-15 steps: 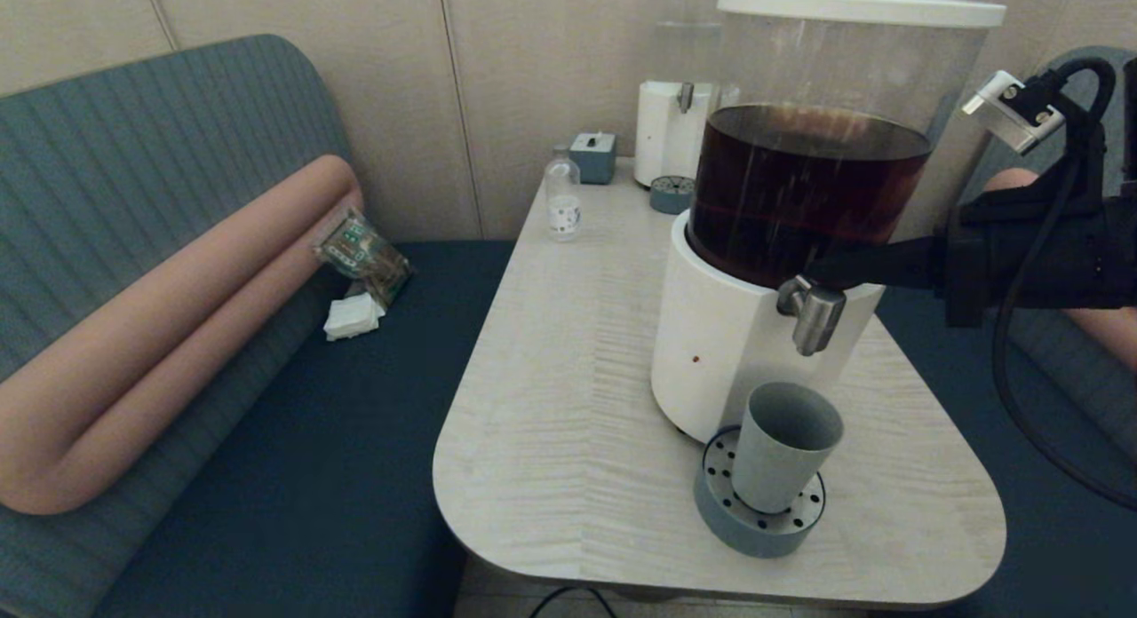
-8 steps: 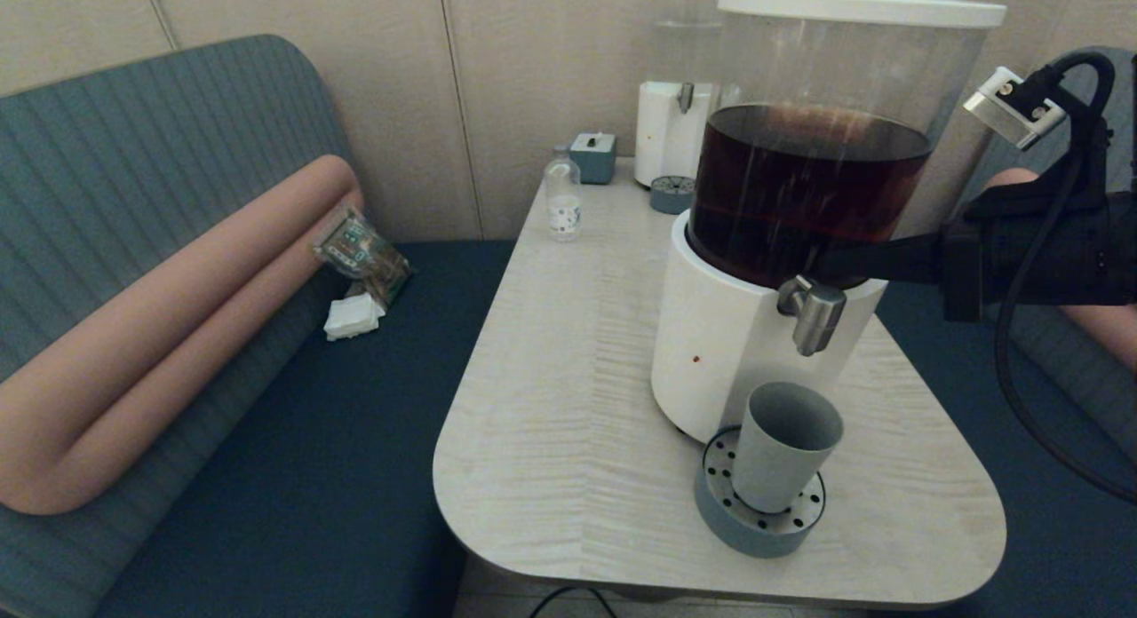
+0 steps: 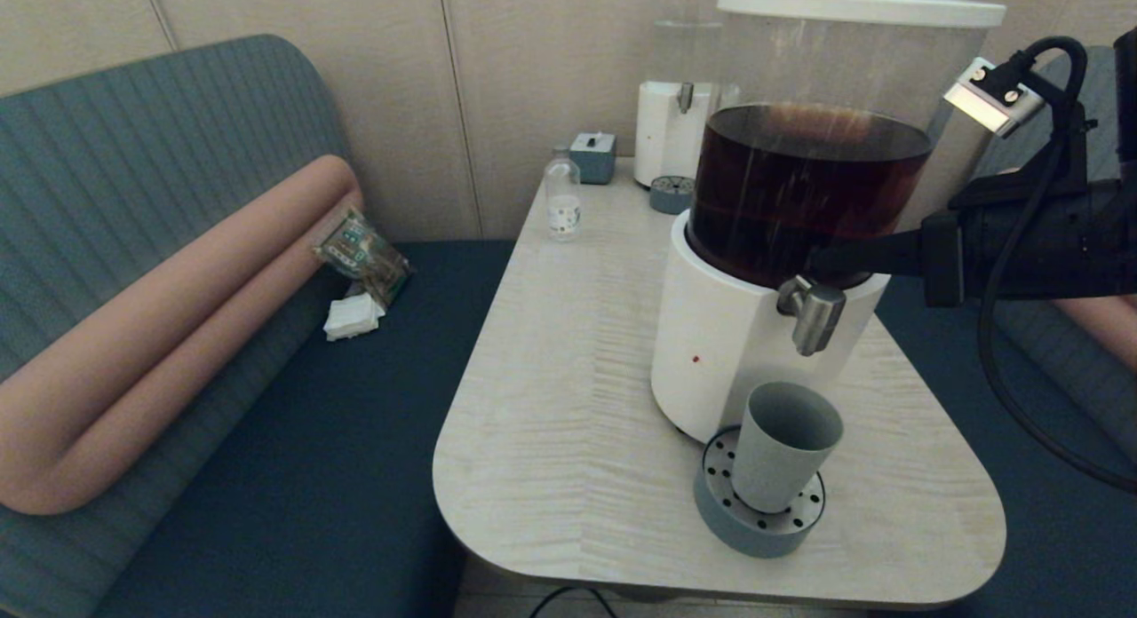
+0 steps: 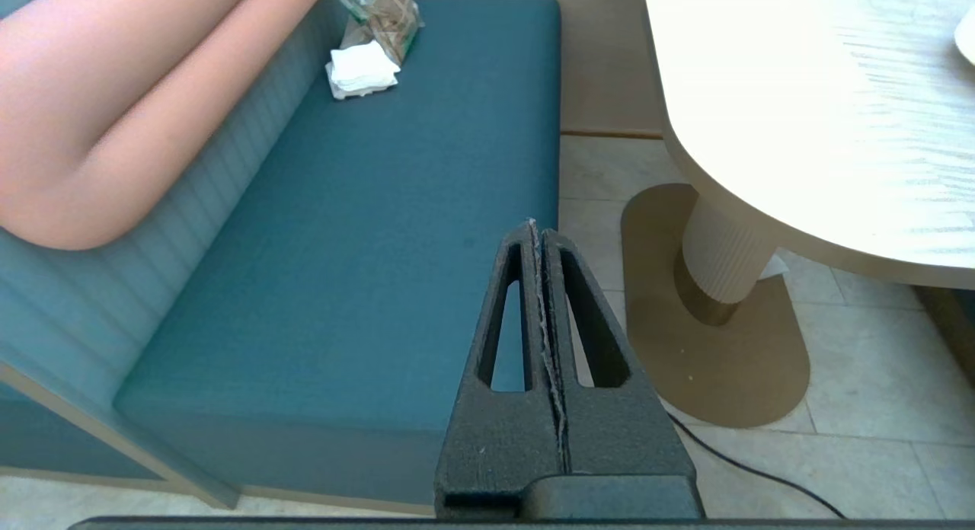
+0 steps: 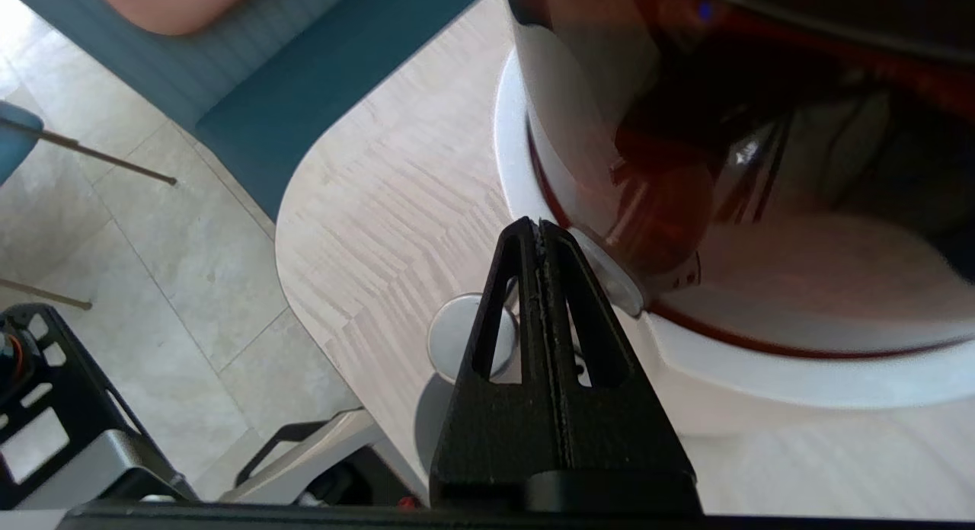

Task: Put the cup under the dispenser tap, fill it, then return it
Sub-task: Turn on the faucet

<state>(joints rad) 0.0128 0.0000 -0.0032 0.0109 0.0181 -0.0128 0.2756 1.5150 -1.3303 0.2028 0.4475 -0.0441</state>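
Observation:
The grey-blue cup (image 3: 786,454) stands upright on the round drip tray (image 3: 721,518), right below the steel dispenser tap (image 3: 813,314). No stream shows under the tap, and the cup's inside looks grey. My right gripper (image 3: 813,261) reaches in from the right, shut and empty, with its tip just above the tap against the dark tank. In the right wrist view the shut right gripper (image 5: 539,225) lies over the tap's top (image 5: 613,282), with the cup (image 5: 449,336) partly behind the fingers. My left gripper (image 4: 539,229) hangs shut off the table, out of the head view.
The large dispenser (image 3: 737,352) fills the right half of the table (image 3: 568,405). A small bottle (image 3: 562,196), a grey box (image 3: 593,156) and a second clear dispenser (image 3: 679,112) stand at the back. A blue bench (image 3: 293,440) with a pink bolster lies to the left.
My right arm has barely moved, keeping the shut tip over the tap. The cup has not moved.

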